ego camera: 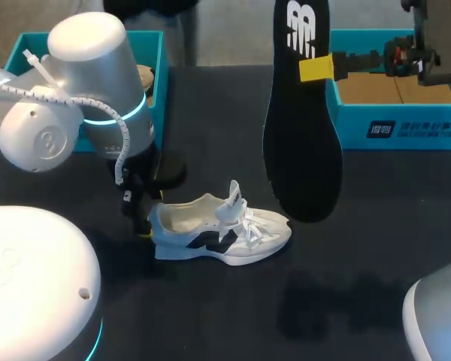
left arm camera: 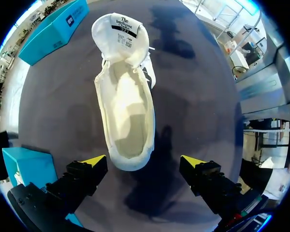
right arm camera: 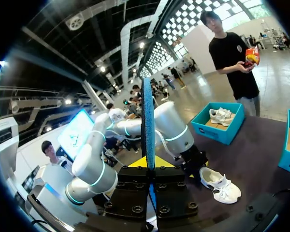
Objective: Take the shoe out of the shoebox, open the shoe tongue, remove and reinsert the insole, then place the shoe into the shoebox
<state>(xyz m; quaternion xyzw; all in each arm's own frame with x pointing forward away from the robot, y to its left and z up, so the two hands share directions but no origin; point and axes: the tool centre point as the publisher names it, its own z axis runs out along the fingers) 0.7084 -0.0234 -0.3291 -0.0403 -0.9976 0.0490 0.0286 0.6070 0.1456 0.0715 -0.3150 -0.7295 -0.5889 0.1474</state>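
on the counter (ego camera: 376,248), between the arms, the shoe (ego camera: 219,232) lies on its sole, heel toward the left gripper (left arm camera: 144,163), toe toward my right. that gripper is spread wide, one finger on either side of the heel, and neither seems to touch it. the shoe's long axis runs straight ahead of it, with the tongue (left arm camera: 121,30) folded open at the far end and the inside bare. the right gripper (ego camera: 316,68) is clamped on the insole (ego camera: 301,128) near its heel end. the insole hangs upright in the air, broad end down, just beyond the shoe's toe. i judge reinserting comes next, and it is the right arm's job: the insole must tilt to the shoe's axis, broad end entering the opening and sliding toeward.
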